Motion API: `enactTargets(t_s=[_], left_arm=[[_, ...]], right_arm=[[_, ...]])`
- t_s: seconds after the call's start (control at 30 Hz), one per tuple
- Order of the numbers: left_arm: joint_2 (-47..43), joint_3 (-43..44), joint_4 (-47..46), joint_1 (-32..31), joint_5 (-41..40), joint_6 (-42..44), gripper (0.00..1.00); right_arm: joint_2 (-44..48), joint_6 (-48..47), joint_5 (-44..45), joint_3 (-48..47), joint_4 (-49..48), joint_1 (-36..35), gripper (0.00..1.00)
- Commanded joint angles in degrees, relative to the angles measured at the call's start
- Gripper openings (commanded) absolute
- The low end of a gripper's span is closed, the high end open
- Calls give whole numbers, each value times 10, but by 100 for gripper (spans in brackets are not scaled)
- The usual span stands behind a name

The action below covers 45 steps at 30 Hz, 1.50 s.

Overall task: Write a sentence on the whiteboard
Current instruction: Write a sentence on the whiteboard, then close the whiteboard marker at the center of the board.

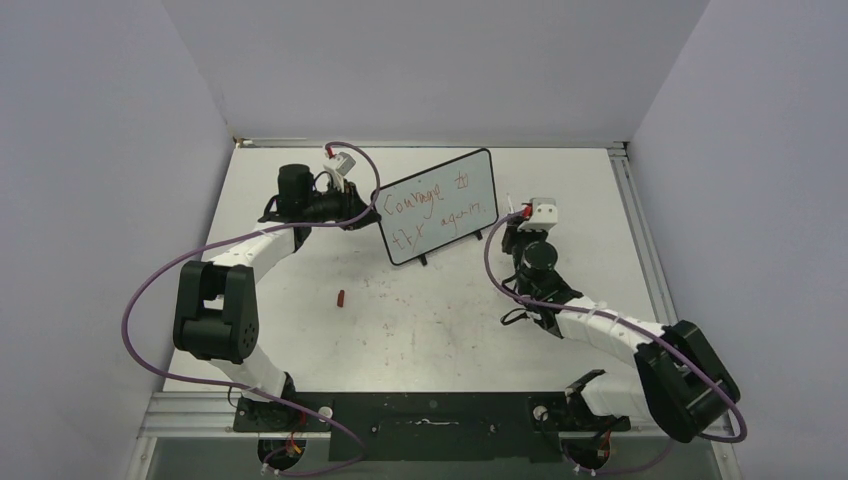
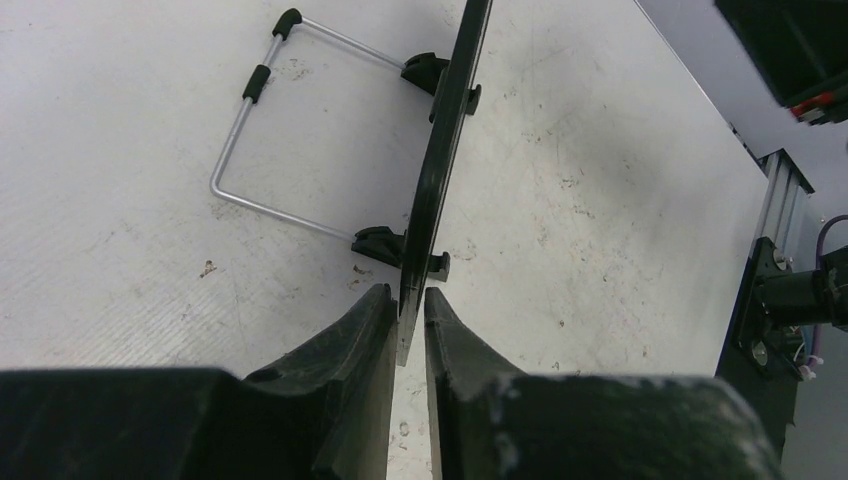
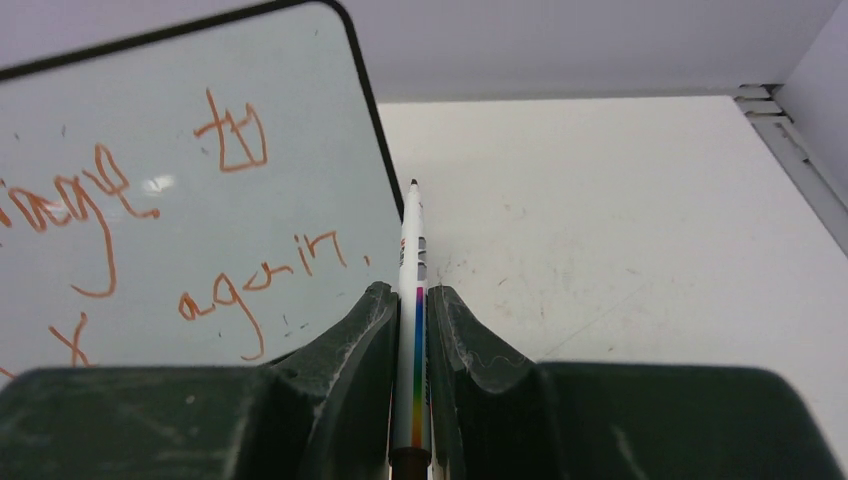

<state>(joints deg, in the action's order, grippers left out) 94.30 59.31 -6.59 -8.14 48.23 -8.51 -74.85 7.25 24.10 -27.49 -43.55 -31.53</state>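
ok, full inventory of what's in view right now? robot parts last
whiteboard: 1, white with black frame, standing at the table's far middle
sentence: 1, red handwriting in two lines, on the whiteboard's face
wire stand: 1, silver with black tips, on the table behind the whiteboard
marker: 1, white with a rainbow stripe, beside the whiteboard's right edge
small red piece: 1, red, loose on the table left of centre; too small to identify
table: 1, white, scuffed
left arm: 1, black and white, jaws shut on the whiteboard's left edge
right arm: 1, black and white, jaws shut on the marker
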Motion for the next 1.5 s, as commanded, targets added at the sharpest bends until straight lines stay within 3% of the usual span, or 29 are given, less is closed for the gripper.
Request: enactTargets(t_s=[0.0,0.33,0.53,0.67,0.9,1.0,1.13,1.47], left_arm=[[-16,20,-2,2,9,-3,18],[-38,1,4,1,-2,-3,54],[-97,-39,48,1,-67,12,63],[-157,-71,115,1,-134,21,65],[-273,-138,236,4,-328,8,68],[-296,-161,274,4,-367,-5,70],[-264,-160,302,4,-382,-30,70],[-162,-136,319,0,-394,-45,53]], right_arm=[[87,14,36,16,52,0,5],[200,17,40,22,128,-2,5],[237,26,-5,-4,200,-3,5],[277,38,-35,-9,250,-3,5],[349,61,-107,-1,312,-4,5],[368,79,-141,7,316,-4,5],[381,95,-152,4,327,-5,5],[451,91,-134,8,361,-4,10]])
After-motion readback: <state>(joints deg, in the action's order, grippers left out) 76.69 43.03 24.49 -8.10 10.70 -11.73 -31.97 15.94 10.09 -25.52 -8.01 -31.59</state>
